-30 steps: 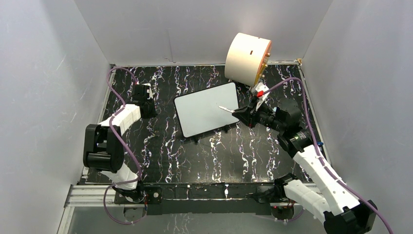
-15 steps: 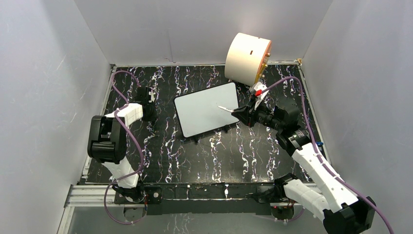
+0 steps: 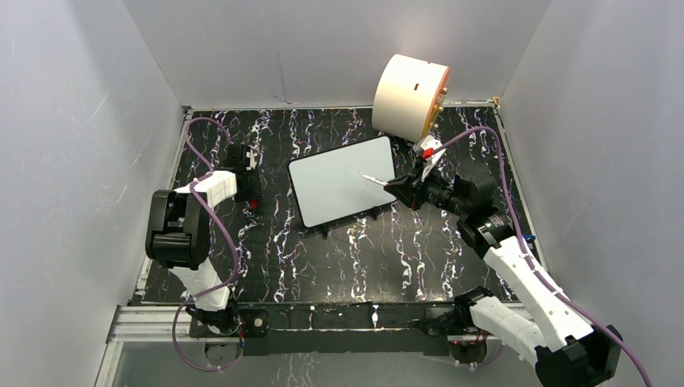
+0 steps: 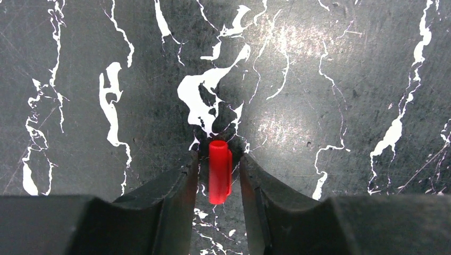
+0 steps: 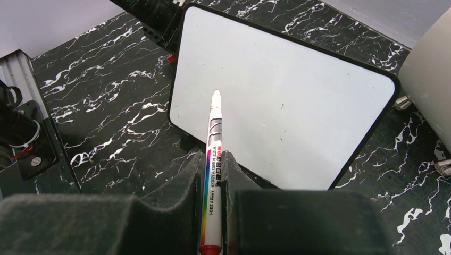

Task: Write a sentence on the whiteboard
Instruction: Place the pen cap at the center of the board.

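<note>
Top view. Shows a black, white-veined table (image 3: 323, 258) with the whiteboard (image 3: 339, 184) lying near its middle, skewed, plain white all over. Shows a cream drum (image 3: 410, 95) at the far edge, just beyond the board's far right corner. Places the right claw (image 3: 397, 187) at the board's right edge, clenched on a marker (image 3: 376, 180) that points in over the board. Places the left claw (image 3: 252, 196) left of the board and apart from it, aimed down at the table, with a small red cap (image 3: 253, 205) at its tip. Too small here to tell whether grasped.

Left wrist view. Settles what the top view cannot: left claw released, fingers (image 4: 175, 194) parted, the cap lying on the table between them with a thin gap on each side.

Right wrist view. Adds detail missing from above: marker white with a rainbow stripe and print, pinched tight between the right fingers, red tip over the board. Cannot tell whether tip and board touch. Catches the drum's side at the right edge.
</note>
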Action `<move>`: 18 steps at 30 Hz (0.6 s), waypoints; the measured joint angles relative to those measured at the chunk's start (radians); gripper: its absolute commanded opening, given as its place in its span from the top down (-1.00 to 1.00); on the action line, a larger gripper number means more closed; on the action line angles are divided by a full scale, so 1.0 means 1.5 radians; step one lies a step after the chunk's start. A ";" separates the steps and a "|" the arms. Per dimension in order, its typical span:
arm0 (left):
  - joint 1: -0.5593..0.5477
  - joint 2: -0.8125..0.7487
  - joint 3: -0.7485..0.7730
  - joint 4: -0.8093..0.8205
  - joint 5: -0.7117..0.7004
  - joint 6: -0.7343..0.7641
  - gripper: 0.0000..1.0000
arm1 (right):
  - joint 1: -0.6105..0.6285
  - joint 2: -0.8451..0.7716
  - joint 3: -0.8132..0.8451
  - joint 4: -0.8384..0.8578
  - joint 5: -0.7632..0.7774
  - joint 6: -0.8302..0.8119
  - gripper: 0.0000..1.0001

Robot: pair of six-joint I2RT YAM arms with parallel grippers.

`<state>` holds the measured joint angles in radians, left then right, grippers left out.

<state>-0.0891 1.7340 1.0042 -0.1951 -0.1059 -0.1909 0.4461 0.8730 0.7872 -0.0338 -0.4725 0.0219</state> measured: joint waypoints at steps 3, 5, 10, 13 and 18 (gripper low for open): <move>0.001 -0.003 0.000 -0.004 0.000 0.000 0.16 | 0.000 0.000 0.000 -0.012 0.000 0.000 1.00; 0.002 -0.013 0.000 -0.011 0.000 -0.002 -0.06 | 0.000 0.000 0.001 -0.019 0.000 0.000 1.00; 0.012 -0.086 0.000 -0.013 0.009 -0.011 -0.40 | 0.000 0.000 0.008 -0.033 0.000 0.000 1.00; 0.018 -0.153 0.000 -0.004 0.027 -0.020 -0.50 | 0.000 0.001 0.015 -0.045 0.000 0.000 1.00; 0.023 -0.245 0.004 0.035 0.088 -0.030 -0.54 | 0.000 0.002 0.024 -0.066 0.000 0.000 1.00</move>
<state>-0.0547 1.3666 1.0103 -0.1425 0.0261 -0.2359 0.4461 0.8761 0.8230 -0.1333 -0.4725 0.0219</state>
